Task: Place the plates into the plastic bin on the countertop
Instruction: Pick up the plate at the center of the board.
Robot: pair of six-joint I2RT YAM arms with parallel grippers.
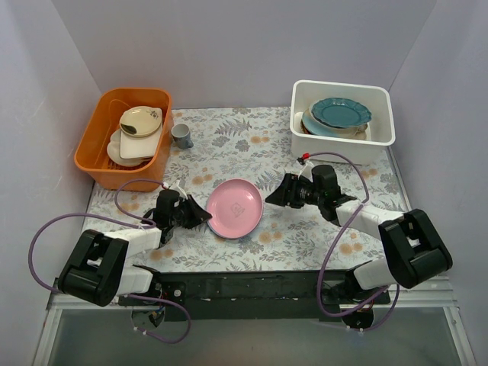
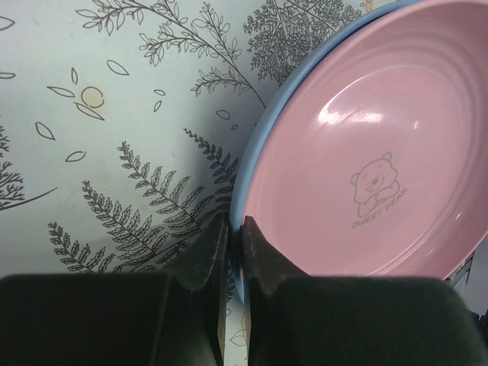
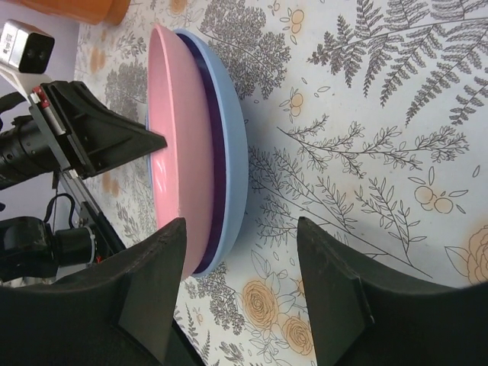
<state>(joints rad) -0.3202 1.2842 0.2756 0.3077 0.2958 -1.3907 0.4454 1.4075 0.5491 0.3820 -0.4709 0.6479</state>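
Desk (image 1: pixel 229 145), middle: two-plate stack (image 1: pixel 235 208), one plate on the other. Left gripper (image 1: pixel 204 216) at its left rim, fingers (image 2: pixel 259 259) pinching the edge. Right gripper (image 1: pixel 271 197) to its right, fingers spread. Far right corner: plastic bin (image 1: pixel 343 90), stacked plates (image 1: pixel 341 111) inside. Far left: tub (image 1: pixel 95 145) holding dishes (image 1: pixel 139 130); cup (image 1: pixel 181 136) just right of it.

The left arm (image 1: pixel 122 244) and right arm (image 1: pixel 381 225) pair blocky black motor housings with white shells. A purple cable (image 1: pixel 34 255) loops from each. The left hand (image 1: pixel 200 216) and right hand (image 1: pixel 276 194) have matte black, wedge-shaped fingers (image 3: pixel 152 297).
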